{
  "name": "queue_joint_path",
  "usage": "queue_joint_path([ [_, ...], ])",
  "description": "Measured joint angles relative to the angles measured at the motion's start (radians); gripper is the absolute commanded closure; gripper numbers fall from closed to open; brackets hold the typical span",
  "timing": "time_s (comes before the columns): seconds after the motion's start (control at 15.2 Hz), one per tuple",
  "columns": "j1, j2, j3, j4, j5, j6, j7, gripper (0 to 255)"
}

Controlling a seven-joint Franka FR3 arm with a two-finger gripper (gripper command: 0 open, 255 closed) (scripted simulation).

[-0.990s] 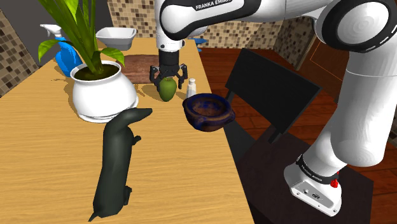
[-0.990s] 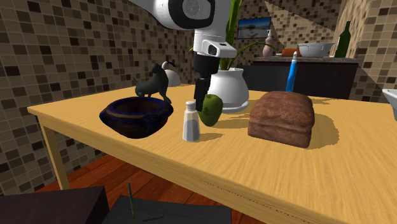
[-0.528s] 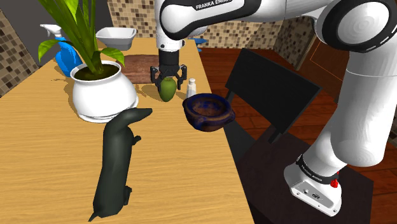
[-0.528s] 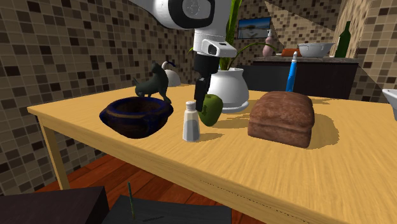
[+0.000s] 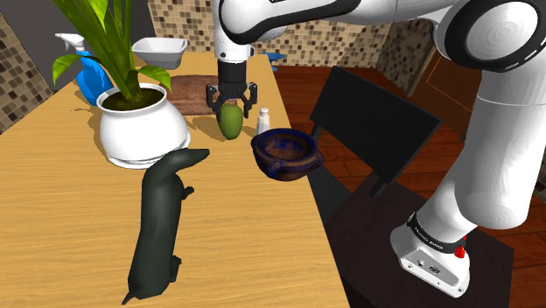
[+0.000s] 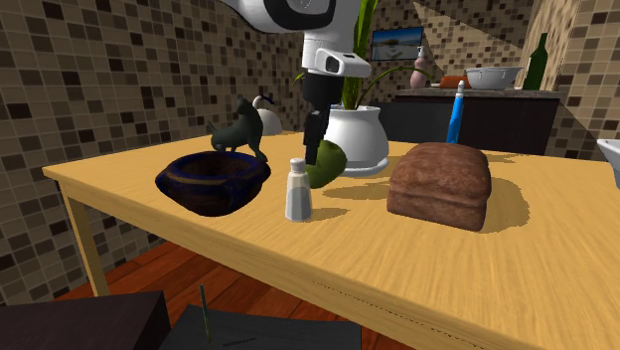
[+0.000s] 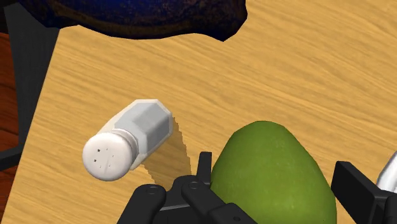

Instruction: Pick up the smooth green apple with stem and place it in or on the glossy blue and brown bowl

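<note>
Currently, item one, for your check: smooth, plain olive-green, egg-shaped apple point(image 7: 273, 175), tilted, clasped by your black two-finger gripper point(image 5: 232, 105), closed partway onto its sides. Location: low over the light wooden table point(image 5: 70, 219), just beside white salt shaker point(image 7: 127, 140), near glossy dark-blue bowl point(image 5: 286, 153).

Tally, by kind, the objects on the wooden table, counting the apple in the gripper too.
Food: 2 (green apple, bread loaf)
Containers: 3 (bowl, white basin, blue spray bottle)
Salt shaker: 1
Potted plant: 1
Dog figurine: 1
Total: 8
</note>
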Motion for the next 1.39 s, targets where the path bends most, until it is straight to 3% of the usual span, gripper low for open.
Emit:
queue_joint_path([
  [0.73, 0.004, -0.007, 0.003, 0.136, -0.001, -0.142, 0.019, 255],
  [1.39, 0.012, 0.028, 0.005, 0.325, -0.009, -0.294, 0.037, 255],
])
